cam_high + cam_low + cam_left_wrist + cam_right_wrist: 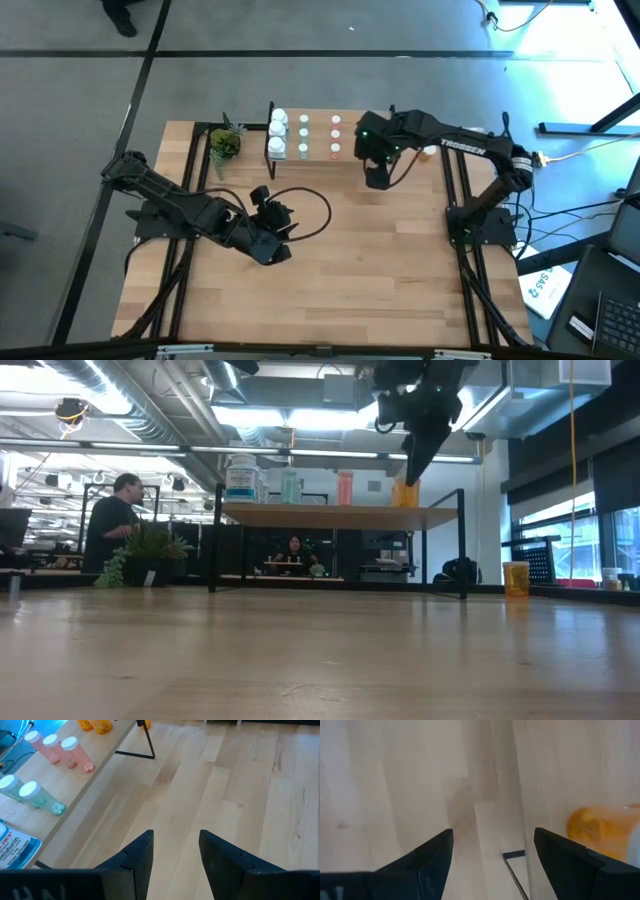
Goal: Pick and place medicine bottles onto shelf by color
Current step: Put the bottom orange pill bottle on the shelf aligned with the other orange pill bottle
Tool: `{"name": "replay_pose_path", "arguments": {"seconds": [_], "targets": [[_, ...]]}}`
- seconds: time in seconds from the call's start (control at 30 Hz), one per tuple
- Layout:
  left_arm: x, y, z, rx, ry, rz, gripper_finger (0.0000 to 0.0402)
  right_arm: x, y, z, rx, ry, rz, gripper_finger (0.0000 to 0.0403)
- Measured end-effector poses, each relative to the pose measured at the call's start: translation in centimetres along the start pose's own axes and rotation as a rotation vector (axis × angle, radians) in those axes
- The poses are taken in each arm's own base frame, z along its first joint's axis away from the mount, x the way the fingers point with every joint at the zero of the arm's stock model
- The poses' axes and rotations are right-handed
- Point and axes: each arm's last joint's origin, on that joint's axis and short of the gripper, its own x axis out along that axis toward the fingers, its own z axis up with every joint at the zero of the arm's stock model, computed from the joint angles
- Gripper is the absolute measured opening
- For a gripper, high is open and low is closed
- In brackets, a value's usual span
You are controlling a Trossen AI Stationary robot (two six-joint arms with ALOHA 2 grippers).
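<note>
Overhead view looks straight down; low view faces level across the table (320, 660); both share the shelf (318, 158).

L fingers (172, 865) apart; R fingers (492, 865) seemingly wider, both empty.

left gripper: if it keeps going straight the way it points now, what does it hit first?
Probably bare tabletop. The left gripper is open and empty, pointing down across wood. The shelf with its pink bottles lies off to one side; depth is unclear.

I see the medicine bottles (304, 137) upright on the shelf (318, 137), grouped by color: white at the plant-side end, then green, pink, orange.
</note>
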Motion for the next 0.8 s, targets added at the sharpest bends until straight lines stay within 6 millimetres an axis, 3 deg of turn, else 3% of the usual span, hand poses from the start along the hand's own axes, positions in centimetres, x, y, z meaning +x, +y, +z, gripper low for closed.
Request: {"name": "replay_pose_path", "arguments": {"seconds": [0.23,0.8], "targets": [[0.0,0.0,0.0,0.000,0.000,0.000,0.0151,0.8,-1.2,-0.1,0.050,0.056,-0.135,0.0281],[0.0,0.0,0.0,-0.001,0.000,0.000,0.0151,0.7,-3.1,-0.4,0.106,0.043,-0.157,0.0281]]}}
